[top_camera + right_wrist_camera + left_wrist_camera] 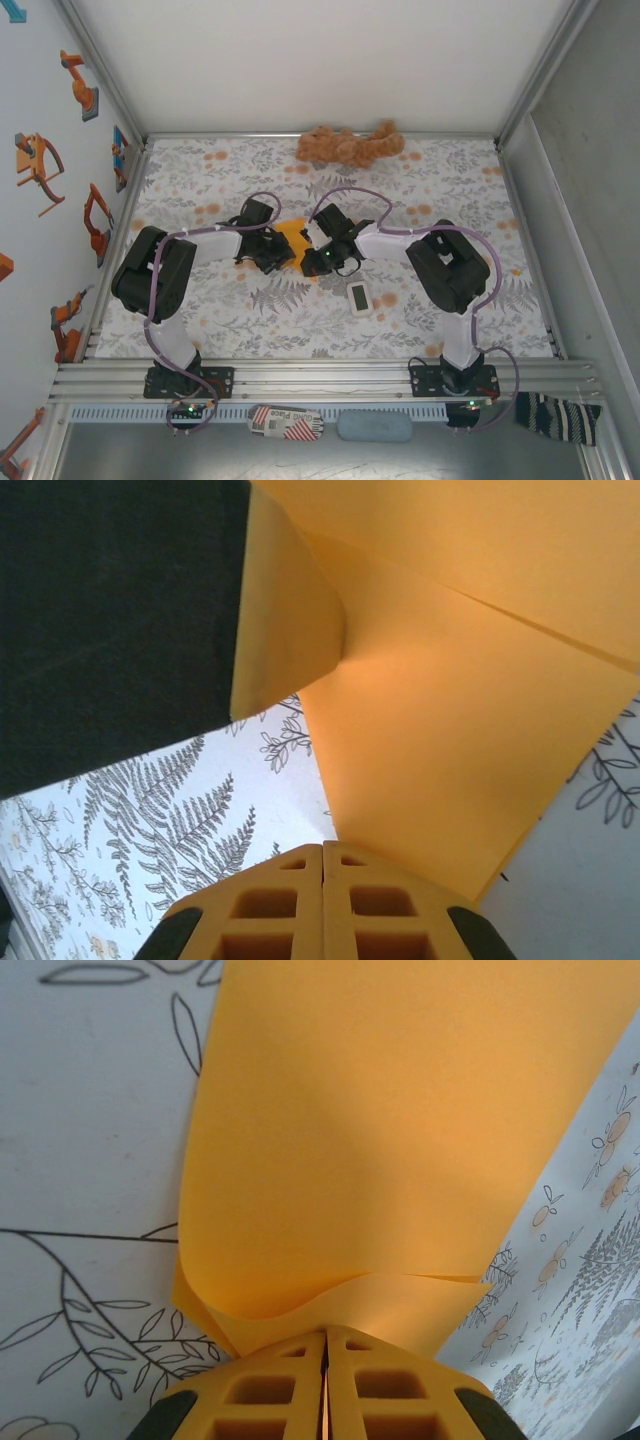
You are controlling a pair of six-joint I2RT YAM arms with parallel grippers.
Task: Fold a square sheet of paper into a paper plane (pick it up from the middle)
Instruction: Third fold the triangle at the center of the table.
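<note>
- Your thin orange paper sheet point(291, 236) sits at the middle of the table, held up between the two grippers, folded and curved rather than flat.
- In your left wrist view, the orange paper sheet point(400, 1160) bends over in two layers, and its lower edge runs into the left gripper point(325, 1345).
- Your left gripper point(270, 252) has its yellow fingers pressed together, pinching that edge.
- Your right gripper point(318, 257) is likewise closed, with no gap between the fingers point(275, 900), and the creased orange paper sheet point(450, 730) runs down into their tips.
- A small white rectangular device point(360, 298) lies just beside your right arm on the leaf-patterned table cover point(450, 190).
- A brown plush toy point(350, 145) rests at the far edge, well apart.
</note>
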